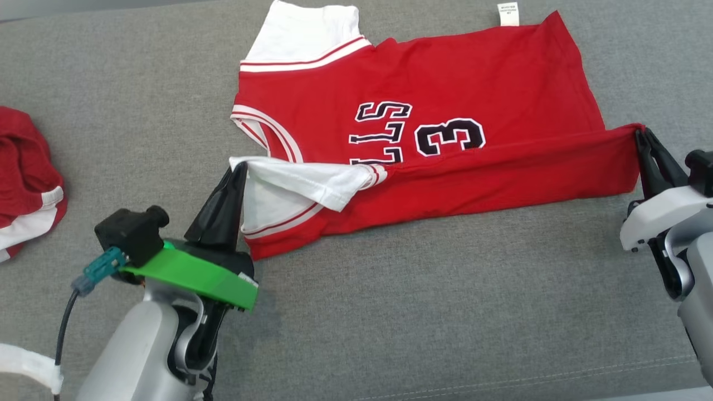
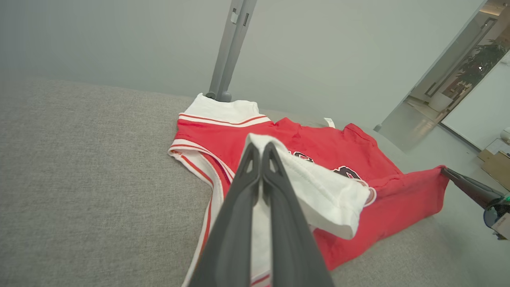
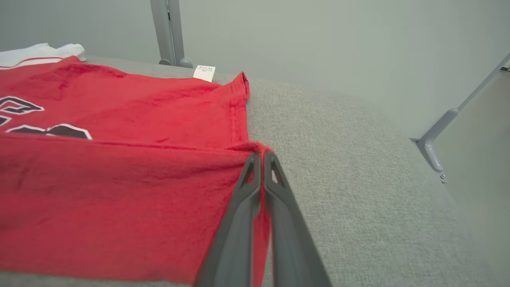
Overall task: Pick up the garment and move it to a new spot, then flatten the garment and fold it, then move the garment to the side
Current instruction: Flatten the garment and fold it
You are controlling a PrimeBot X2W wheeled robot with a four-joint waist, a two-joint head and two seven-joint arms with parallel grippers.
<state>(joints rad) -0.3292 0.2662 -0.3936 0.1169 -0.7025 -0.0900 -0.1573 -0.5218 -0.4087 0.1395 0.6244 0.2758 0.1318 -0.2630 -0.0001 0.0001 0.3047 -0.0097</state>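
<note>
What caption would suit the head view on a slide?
A red jersey half-folded between left end effector on its white sleeve and right end effector on its hem corner, both shut.

Head: high, angled down over grey cushion [image 1: 390, 312]. Both wrists: low, close, skimming cushion toward back wall [image 2: 119, 40], from opposite garment [image 1: 473, 72] ends. Shared by all three: garment.

The garment [image 1: 445, 94] lies across the middle and right of the cushion [image 1: 390, 312], near edge folded back on top of itself, with the left gripper [image 1: 237, 170] at the near-left sleeve [image 1: 301, 186] and the right gripper [image 1: 641, 133] at the fold's right corner. Another cloth bundle [image 1: 28, 172] sits well apart on the left.
</note>
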